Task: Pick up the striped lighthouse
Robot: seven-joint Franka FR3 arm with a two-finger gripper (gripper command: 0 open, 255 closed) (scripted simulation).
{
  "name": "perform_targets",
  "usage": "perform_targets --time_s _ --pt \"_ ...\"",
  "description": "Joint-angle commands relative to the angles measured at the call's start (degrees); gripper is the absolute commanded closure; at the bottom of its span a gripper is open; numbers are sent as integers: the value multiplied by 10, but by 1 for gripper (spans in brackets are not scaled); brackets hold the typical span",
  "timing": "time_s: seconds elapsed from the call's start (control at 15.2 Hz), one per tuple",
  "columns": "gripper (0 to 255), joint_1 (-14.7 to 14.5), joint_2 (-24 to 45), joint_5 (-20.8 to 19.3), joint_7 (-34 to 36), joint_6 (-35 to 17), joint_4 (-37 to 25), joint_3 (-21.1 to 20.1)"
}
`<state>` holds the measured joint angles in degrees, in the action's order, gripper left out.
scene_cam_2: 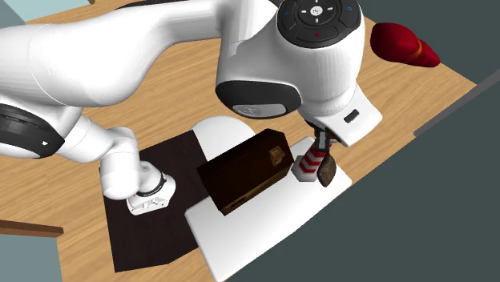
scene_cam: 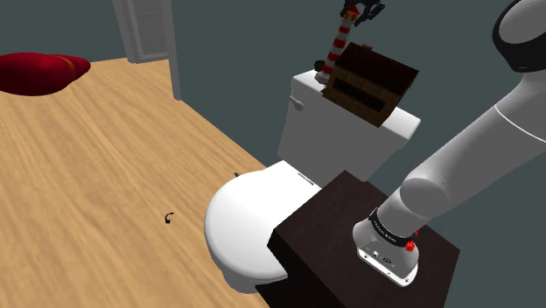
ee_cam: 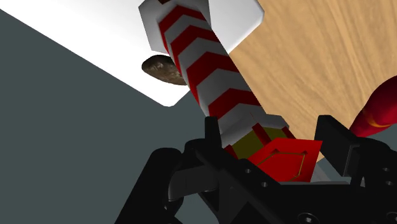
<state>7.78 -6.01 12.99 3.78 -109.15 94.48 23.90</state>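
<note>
The striped lighthouse [scene_cam: 335, 44], banded red and white with a red lantern top, stands at the far end of a white toilet tank lid [scene_cam: 306, 87]. Your black gripper [scene_cam: 357, 12] is on it from above. In the wrist view the fingers [ee_cam: 213, 137] sit wide open around the lantern, one on each side with a gap showing, so you do not yet have it clasped.

The grasp is not yet made; closing the fingers and then the lift are what remain. The next move calls for closing the fingers, then a straight rise, keeping the tower upright.

Just to the shoulder view's right of the lighthouse sits a dark wooden chest [scene_cam: 372, 83], close enough to be knocked by any sideways swing. A small brown lump [scene_cam_2: 325, 171] lies beside the lighthouse base.

Nearer you, below the tank, is the closed white toilet seat [scene_cam: 245, 219], then the dark stand [scene_cam: 332, 254] carrying the arm. The floor [scene_cam: 105, 175] is pale wood, with a red cushion-like shape [scene_cam: 39, 72] far off at the shoulder view's left. The walls [scene_cam: 245, 52] are grey-blue, with a grey door frame [scene_cam: 153, 31].
</note>
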Motion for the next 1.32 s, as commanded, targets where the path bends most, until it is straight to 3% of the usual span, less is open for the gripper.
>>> perform_targets --time_s 0.0,0.13,1.12,1.25 --pt "255 0 1 0 0 0 1 -1" --pt "255 0 0 0 0 1 1 0" --pt "255 9 60 25 12 135 -185 15" --pt "255 9 61 25 12 136 -188 15"
